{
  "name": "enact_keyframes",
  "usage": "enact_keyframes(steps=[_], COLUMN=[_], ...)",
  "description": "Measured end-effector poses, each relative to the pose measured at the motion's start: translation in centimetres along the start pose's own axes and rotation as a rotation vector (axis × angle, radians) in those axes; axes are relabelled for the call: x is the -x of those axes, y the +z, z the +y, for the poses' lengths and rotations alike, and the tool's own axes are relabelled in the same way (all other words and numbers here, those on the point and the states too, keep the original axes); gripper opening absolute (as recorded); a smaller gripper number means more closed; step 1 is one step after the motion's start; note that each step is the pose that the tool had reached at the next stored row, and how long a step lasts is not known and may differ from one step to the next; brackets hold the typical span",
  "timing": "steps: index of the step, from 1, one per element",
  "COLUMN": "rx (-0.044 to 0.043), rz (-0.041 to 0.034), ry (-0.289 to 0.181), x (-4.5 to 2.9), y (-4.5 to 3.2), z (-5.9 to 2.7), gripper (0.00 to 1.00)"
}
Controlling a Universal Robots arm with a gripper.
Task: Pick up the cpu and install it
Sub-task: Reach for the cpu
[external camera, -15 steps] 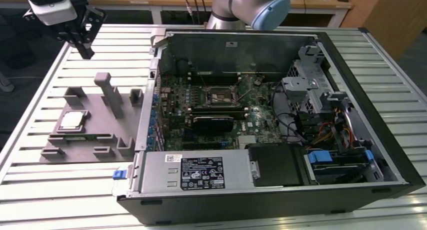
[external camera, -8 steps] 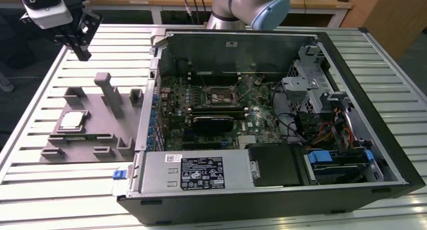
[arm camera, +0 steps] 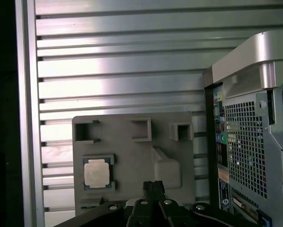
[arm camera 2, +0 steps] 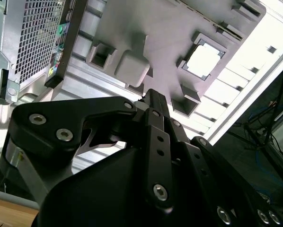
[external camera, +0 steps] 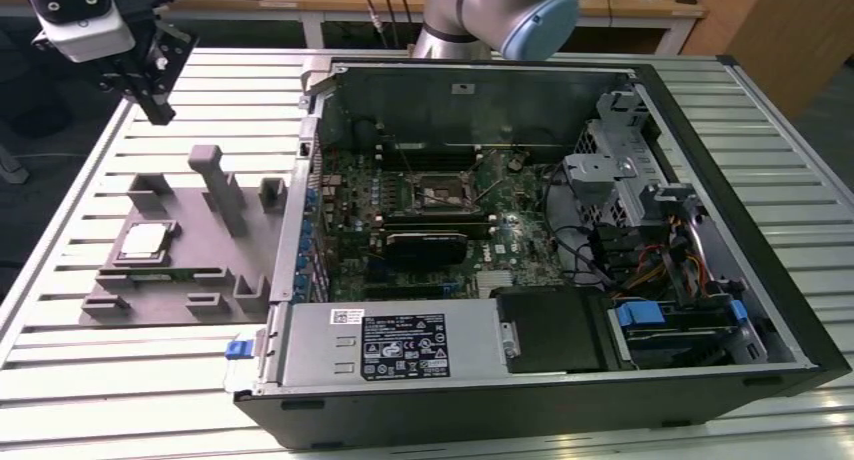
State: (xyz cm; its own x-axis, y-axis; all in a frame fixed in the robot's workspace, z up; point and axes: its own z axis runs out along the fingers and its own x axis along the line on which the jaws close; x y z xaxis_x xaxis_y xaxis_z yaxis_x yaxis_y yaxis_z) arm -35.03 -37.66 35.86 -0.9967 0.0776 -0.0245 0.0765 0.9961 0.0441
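The exterior view looks steeply down on the whole desk (external camera: pixel 80 380), with the tray (external camera: pixel 200 242) beside the computer case (external camera: pixel 534 405). Both wrist views peer past my end effector (arm camera: pixel 153 185) from above the tray, the first straight down, the second slantwise. All three share the tray.

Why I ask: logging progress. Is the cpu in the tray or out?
In: the cpu lies flat in its recess on the grey tray; the hand is apart from it.

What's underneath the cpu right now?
The cpu lies flat in a square recess of the grey plastic tray, which rests on the slatted metal table. The recess floor beneath the chip is covered by it.
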Motion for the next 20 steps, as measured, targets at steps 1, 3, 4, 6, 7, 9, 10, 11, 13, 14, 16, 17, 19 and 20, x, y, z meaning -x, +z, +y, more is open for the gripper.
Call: enact_keyframes(steps=[1, 3, 4, 6, 7, 9, 10, 11, 13, 14, 16, 17, 19, 20], rx=[-0.0001, -0.0001, -0.0001, 0.0000, 0.0000, 0.0000, 0.0000, 0.0000, 0.0000, 0.0000, -0.0001, -0.0001, -0.0001, 0.0000], rz=[0.0001, 0.0001, 0.0001, 0.0000, 0.0000, 0.0000, 0.0000, 0.0000, 0.0000, 0.0000, 0.0001, 0.0001, 0.0001, 0.0000], ry=[0.000, 0.000, 0.000, 0.000, 0.000, 0.000, 0.000, 0.000, 0.000, 0.000, 0.000, 0.000, 0.000, 0.000], x=[-0.11, -0.34, -0.44, -0.65, -0.75, -0.97, -1.07, -1.17, -1.36, -1.47, -1.67, -1.78, -2.00, -2.10], y=[0.04, 0.12, 0.16, 0.25, 0.29, 0.37, 0.42, 0.46, 0.56, 0.61, 0.70, 0.76, 0.86, 0.91], z=[-0.01, -0.03, -0.04, -0.06, -0.07, -0.09, -0.10, -0.11, -0.13, -0.14, -0.16, -0.17, -0.19, -0.20], gripper=[0.11, 0.11, 0.11, 0.11, 0.11, 0.11, 0.11, 0.11, 0.11, 0.11, 0.11, 0.11, 0.11, 0.11])
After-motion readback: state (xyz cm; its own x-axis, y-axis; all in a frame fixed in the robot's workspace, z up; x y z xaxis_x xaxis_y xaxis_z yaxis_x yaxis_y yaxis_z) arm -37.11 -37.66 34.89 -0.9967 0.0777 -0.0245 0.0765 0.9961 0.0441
